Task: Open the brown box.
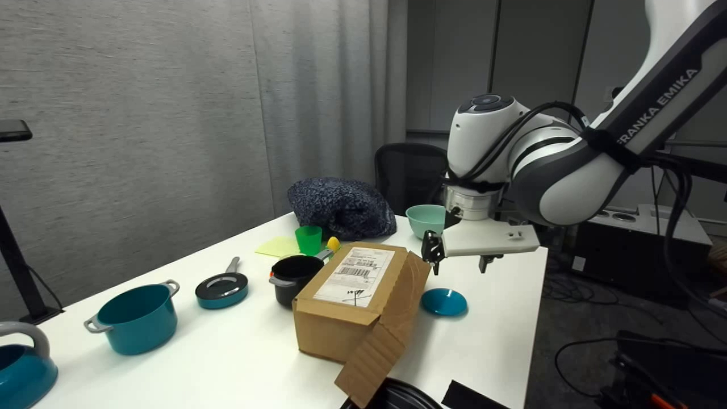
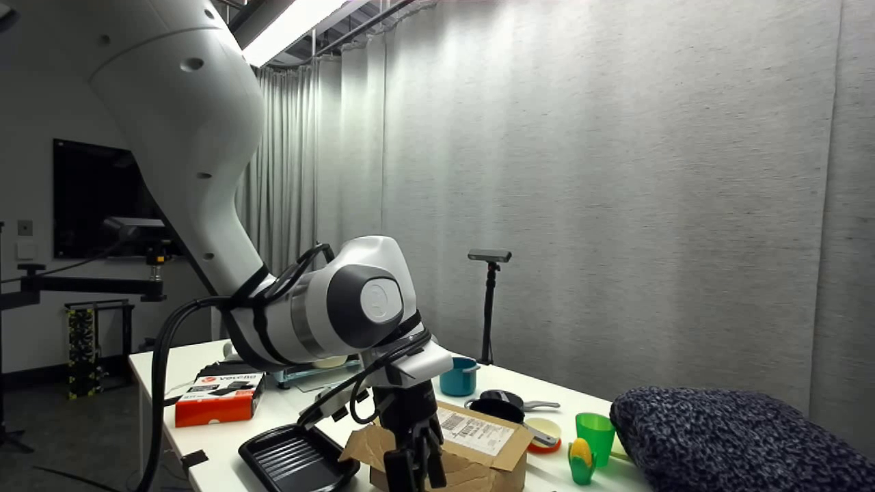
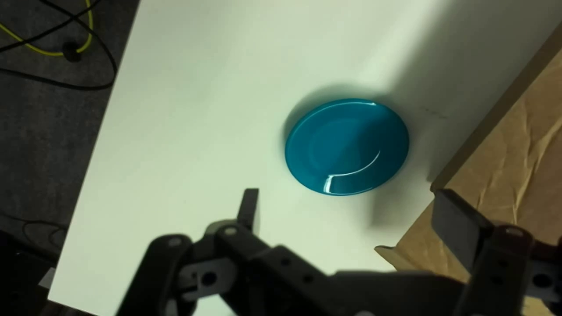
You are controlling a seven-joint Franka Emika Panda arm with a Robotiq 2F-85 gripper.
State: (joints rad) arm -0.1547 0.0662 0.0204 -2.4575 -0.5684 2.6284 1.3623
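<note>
Brown box (image 1: 352,321) sits on white table (image 1: 238,363), between black pot (image 1: 294,275) and blue dish (image 1: 444,303). Gripper (image 1: 459,268) hangs nearby, wide apart, nothing held. I'd ease 1 finger (image 3: 459,228) under loose flap (image 1: 402,304), lift slowly, keep clear of dish; light cardboard could slide if rushed.

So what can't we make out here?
Inside of the brown box: hidden by its cardboard in every view.
Fine print on the white label: too small in both exterior views.
Arch-handled teal vessel: cut by an exterior view's left edge.
Crumpled cardboard: cut off by the wrist view's right edge.
</note>
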